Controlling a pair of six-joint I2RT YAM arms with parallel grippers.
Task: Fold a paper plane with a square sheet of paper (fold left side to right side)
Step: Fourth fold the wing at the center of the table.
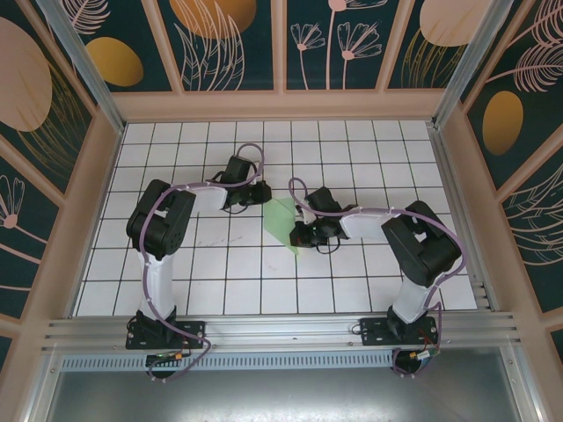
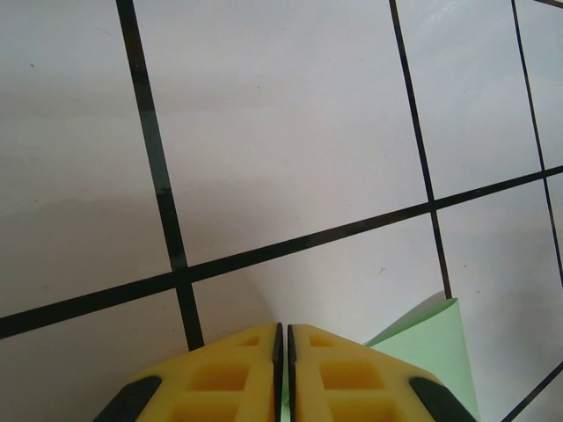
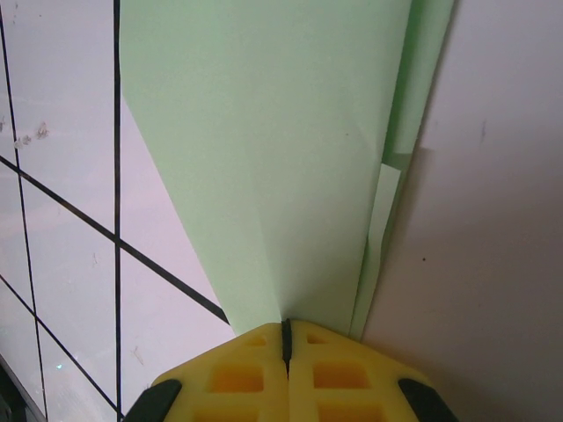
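The fingers (image 3: pixel 343 374) of the right gripper (image 1: pixel 304 235), the nearer one, are pressed together, only a thin dark line between them. They sit at the narrow near end of the green paper (image 3: pixel 264 158). The paper runs up to their tips, but I cannot tell if they pinch it or only press it to the tiled table (image 1: pixel 176 264).

From above, the paper (image 1: pixel 281 218) lies flat between the two grippers as a wedge, wide at the far side and pointed toward the arm bases. It already has several layers, so I judge the work is at a later fold, perhaps flattening the long crease. The next move calls for the right gripper to open again.

Farther away, the left gripper (image 1: pixel 260 193) is just beside the wide far-left corner. Its fingers (image 2: pixel 220 378) are slightly open, and I see no paper between them.

The right wrist view shows stacked edges and a small pale flap along the right side of the paper, too small to read from above. The left wrist view shows a corner of the paper (image 2: pixel 431 343) curling up beside the fingers. The top view alone gives the whole outline.
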